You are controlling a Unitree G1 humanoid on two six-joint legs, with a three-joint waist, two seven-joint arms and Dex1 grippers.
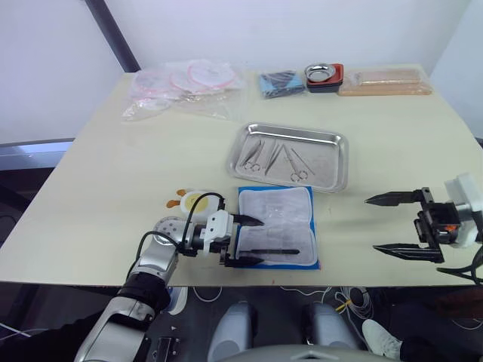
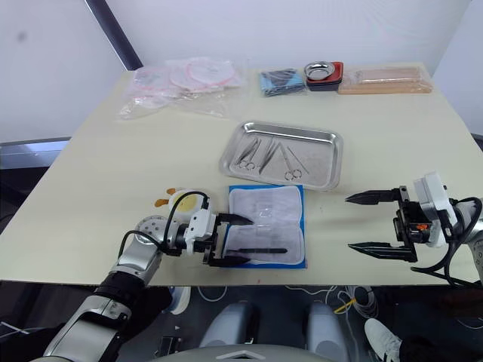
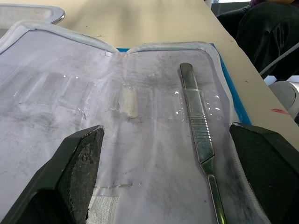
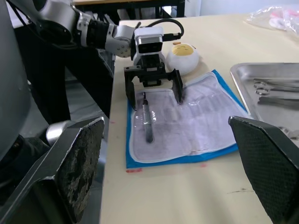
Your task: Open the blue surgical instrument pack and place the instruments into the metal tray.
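The blue surgical instrument pack (image 1: 275,226) lies unfolded near the table's front edge, pale pocketed lining up. One slim silver metal instrument (image 1: 272,252) rests on the lining near the front edge. My left gripper (image 1: 260,241) is open over the pack's left side. Its fingers straddle the instrument (image 3: 198,135), which lies close to one fingertip (image 3: 266,172) without being gripped. Behind the pack, the metal tray (image 1: 336,162) holds several instruments (image 1: 272,158). My right gripper (image 1: 373,224) hangs open and empty over bare table right of the pack.
A yellow-and-white chick toy (image 1: 189,202) sits beside my left wrist. Along the far edge are clear bags with pink rings (image 1: 185,83), a dark blue cloth bundle (image 1: 281,83), a small steel bowl on a red-black base (image 1: 324,75) and a tan flat box (image 1: 385,81).
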